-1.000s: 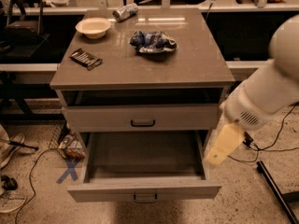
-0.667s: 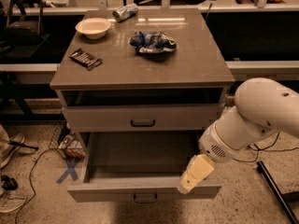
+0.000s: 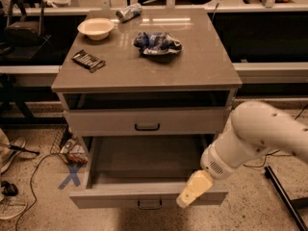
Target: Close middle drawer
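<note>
The gripper point(image 3: 194, 189), lower right, has dropped slightly from a moment ago and now sits against the top edge of the middle drawer point(image 3: 110, 198) front; whether it is apart or together cannot be told. That drawer is still pulled fully out at bottom centre. Left of it the speckled floor carries a blue tape cross point(image 3: 72, 176) and cables. Above, the upper drawer point(image 3: 106, 121). On the grey cabinet top point(image 3: 202, 66) lie a dark packet point(image 3: 88, 60), crumpled blue bag point(image 3: 157, 43), white bowl point(image 3: 96, 28) and a tipped can point(image 3: 129, 12).
</note>
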`<state>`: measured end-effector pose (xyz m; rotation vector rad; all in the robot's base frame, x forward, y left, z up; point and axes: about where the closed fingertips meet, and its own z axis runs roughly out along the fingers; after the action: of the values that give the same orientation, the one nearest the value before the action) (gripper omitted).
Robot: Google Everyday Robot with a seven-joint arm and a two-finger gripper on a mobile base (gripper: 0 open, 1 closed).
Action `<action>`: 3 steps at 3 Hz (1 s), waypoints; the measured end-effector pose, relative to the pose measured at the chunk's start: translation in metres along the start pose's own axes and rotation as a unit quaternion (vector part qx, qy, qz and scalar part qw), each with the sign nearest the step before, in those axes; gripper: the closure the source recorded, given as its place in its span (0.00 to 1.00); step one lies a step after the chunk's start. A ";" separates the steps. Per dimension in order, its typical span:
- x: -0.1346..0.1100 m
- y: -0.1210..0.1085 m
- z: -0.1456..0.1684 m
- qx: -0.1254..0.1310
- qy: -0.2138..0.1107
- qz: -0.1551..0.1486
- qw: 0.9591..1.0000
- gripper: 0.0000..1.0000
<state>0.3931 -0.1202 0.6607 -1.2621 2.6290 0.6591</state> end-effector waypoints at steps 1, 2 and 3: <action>0.065 -0.020 0.092 -0.045 0.008 0.127 0.991 0.00; 0.095 -0.030 0.141 -0.067 0.004 0.188 0.980 0.00; 0.114 -0.046 0.193 -0.074 -0.004 0.231 0.970 0.18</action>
<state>0.3461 -0.1389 0.4380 -0.6644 2.9341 0.9360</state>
